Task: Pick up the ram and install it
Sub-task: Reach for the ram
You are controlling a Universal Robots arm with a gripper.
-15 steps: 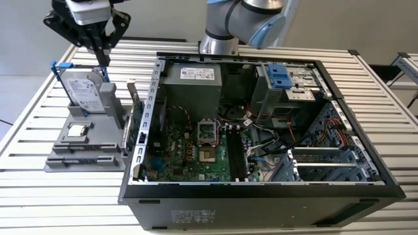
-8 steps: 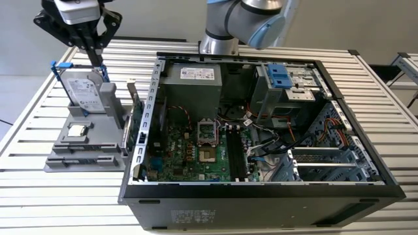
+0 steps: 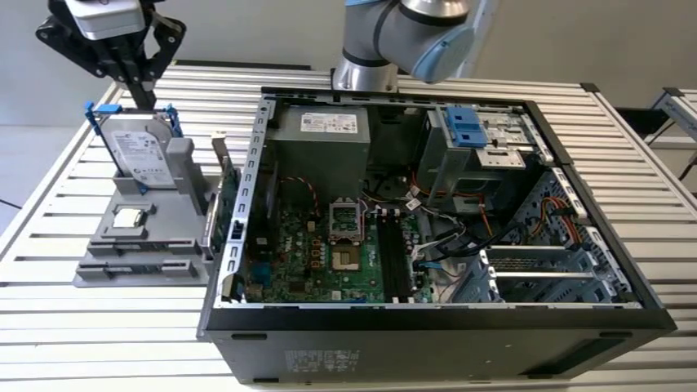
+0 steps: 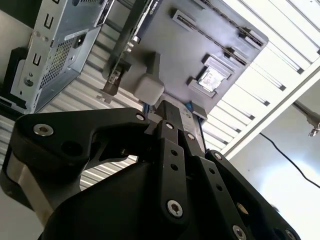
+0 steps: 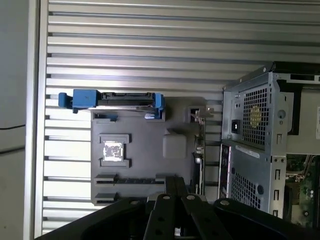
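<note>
Our claw (image 5: 175, 183) hangs closed and empty over the gray holder (image 5: 150, 150), so we should open it before descending. The ram (image 5: 130, 178), though we cannot be sure, looks like the dark strip in the holder's long slot. We should grip it squarely at mid-length, clear of the hard drive (image 3: 139, 151).

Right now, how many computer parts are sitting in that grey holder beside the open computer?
5: a hard drive standing upright at one end, a small square chip lying flat near it, a green card on edge along the side nearest the case, and two RAM sticks in the long slots. Others may be hidden.
</note>
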